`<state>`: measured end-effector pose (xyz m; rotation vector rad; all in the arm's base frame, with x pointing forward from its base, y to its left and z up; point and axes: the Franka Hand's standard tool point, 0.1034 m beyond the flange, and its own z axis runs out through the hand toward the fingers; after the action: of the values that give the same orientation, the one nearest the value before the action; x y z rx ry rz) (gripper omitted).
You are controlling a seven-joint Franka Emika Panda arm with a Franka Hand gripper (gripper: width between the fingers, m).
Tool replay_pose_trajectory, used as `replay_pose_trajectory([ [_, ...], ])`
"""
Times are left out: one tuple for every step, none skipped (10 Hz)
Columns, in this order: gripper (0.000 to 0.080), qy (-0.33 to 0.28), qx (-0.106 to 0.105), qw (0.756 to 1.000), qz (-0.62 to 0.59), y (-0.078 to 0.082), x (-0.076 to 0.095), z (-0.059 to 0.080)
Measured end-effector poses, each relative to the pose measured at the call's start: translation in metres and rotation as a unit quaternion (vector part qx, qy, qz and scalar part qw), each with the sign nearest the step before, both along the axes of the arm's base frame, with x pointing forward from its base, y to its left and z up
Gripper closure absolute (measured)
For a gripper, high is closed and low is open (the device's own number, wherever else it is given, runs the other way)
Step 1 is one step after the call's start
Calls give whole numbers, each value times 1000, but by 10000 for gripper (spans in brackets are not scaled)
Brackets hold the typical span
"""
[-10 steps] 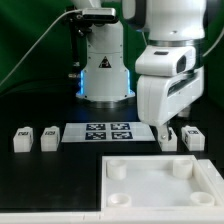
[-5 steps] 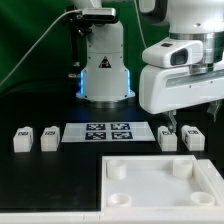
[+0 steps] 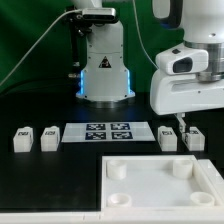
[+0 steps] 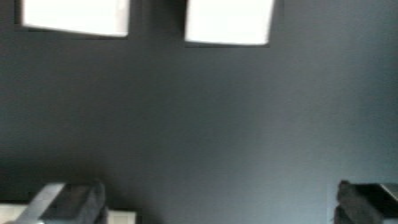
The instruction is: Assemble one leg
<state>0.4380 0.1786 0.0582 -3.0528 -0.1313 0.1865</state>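
The arm's gripper (image 3: 181,124) hangs above the bench (image 3: 60,170) off the end of the marker board (image 3: 108,131) toward the exterior view's right. It is past the gap between the leg (image 3: 168,139), which stands just beside that end of the board, and a second leg (image 3: 193,137) one place farther out. Two more legs (image 3: 22,139) (image 3: 50,137) stand off the board's opposite end.

Only the exterior view takes in the white tray piece (image 3: 165,185), whose rear edge runs near the board with a narrow strip of dark bench between them, and the robot base (image 3: 105,65) behind the board.

Only the wrist view settles the gripper (image 4: 221,205): its two dark fingers (image 4: 68,200) sit far apart. The jaws are spread wide, with bare bench between them and nothing held or touched. A broad stretch of open bench lies between the fingers and two white shapes (image 4: 75,15) (image 4: 231,20) at the frame's edge. No tags show on them, so whether they are the legs cannot be told.
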Motion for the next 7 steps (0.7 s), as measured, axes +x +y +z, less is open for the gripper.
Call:
replay_pose_trajectory([
  [150,67,-12,998,-1,-1,-9,1],
  [150,129,-21,991,3,2,-7,1],
  [150,169,-25,985,7,2,-6,-1],
  [150,227,-33,973,10,0,-11,-1],
  [150,270,-37,962,13,0,-9,-4],
  [150,306,-41,951,16,0,-11,-6],
  [150,358,-47,932,22,-2,-16,-5],
])
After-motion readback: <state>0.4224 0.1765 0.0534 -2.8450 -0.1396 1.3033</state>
